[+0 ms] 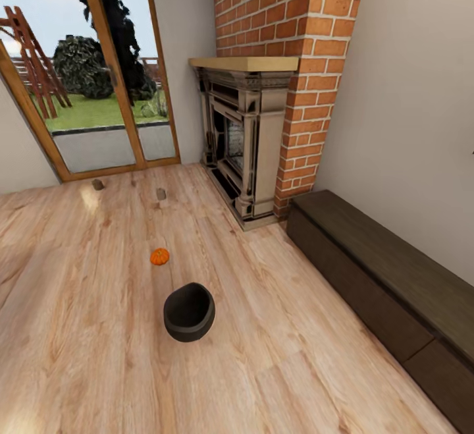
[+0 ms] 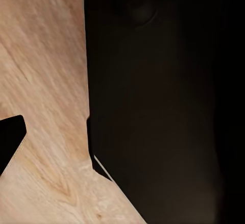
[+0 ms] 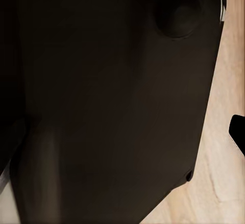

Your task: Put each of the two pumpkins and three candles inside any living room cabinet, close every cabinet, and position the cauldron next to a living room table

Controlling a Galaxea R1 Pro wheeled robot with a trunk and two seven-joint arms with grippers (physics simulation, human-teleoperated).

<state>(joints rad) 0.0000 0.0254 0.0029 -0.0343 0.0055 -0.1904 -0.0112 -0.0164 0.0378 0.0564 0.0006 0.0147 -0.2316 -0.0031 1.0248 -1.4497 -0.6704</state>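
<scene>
From the head view we look down on a pale wood plank floor [image 1: 85, 355] in a room with a red brick chimney breast [image 1: 283, 19]. A grey-beige stone fireplace surround [image 1: 247, 144] with a light wooden mantel shelf [image 1: 243, 63] stands at the foot of the brick. To its left a wood-framed glass door [image 1: 112, 72] opens onto a lawn and dark shrubs.

A round black cauldron [image 1: 189, 311] sits on the floor near the middle of the boards, open mouth tipped towards us, well apart from the walls. Just beyond it, towards the glass door, lies one small ribbed bright-orange pumpkin [image 1: 159, 257], near the cauldron but not touching it. Farther back, close to the floor's edge at the door sill, stand two short stubby grey-brown candles: one [image 1: 98, 184] nearer the left side of the door, the other [image 1: 160, 193] nearer the fireplace. They stand apart from each other and well apart from the pumpkin.

Along the floor's right edge, against the plain wall, runs the long low dark-brown wood cabinet [image 1: 388, 276], beginning just beside the brick corner. Its flat drawer fronts sit flush, all closed as far as we can see.

In the left wrist view a large dark body blocks most of the frame, with floor planks beside it; the right wrist view is much the same. We cannot tell whether either claw is released or clenched.
</scene>
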